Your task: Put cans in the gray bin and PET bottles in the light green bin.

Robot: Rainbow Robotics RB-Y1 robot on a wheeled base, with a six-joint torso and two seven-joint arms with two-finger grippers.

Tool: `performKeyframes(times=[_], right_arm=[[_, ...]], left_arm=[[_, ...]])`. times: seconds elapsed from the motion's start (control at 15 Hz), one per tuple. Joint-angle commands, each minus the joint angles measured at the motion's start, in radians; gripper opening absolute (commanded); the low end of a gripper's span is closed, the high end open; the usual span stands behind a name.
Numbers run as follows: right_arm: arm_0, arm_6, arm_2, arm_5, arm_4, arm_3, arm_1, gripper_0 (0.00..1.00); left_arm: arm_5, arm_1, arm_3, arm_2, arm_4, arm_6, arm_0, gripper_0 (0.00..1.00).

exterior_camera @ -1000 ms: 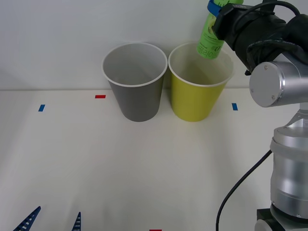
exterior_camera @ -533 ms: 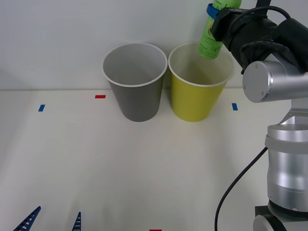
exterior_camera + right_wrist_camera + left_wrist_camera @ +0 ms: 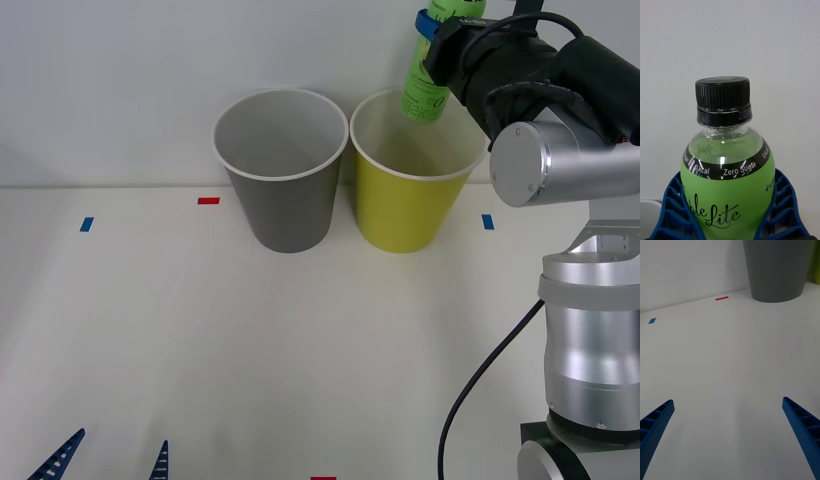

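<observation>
1. The right pincer was raised over the far right of the white counter, its blue ribbed fingers clamped on either side of the small clear-green plastic PET bottle with a bright green label.
2. That bottle (black screw cap in the right wrist view) hung tilted above the far rim of the round yellow-green plastic bin, clear of it.
3. The round gray plastic bin with a white rim stood just left of the yellow-green one, almost touching it.
4. The left pincer sat low at the near left edge, fingers spread wide apart and holding nothing.
5. A red tape mark and blue tape marks lay on the counter.
</observation>
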Motion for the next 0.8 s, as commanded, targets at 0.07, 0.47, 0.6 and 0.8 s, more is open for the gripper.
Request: performKeyframes(times=[0.07,0.47,0.6,0.8], right_arm=[[0.000,0.012,0.003,-0.003,-0.006,-0.001,-0.001,0.91],[0.003,0.023,0.001,0.041,-0.006,-0.057,0.012,0.98],[0.040,0.020,0.001,0.123,-0.012,-0.166,0.010,0.98],[0.196,0.025,0.024,0.126,-0.087,-0.331,0.009,0.98]], left_arm=[[0.000,0.000,0.000,0.000,0.000,0.000,0.000,1.00],[0.000,0.000,0.000,0.000,0.000,0.000,0.000,1.00],[0.000,0.000,0.000,0.000,0.000,0.000,0.000,1.00],[0.000,0.000,0.000,0.000,0.000,0.000,0.000,1.00]])
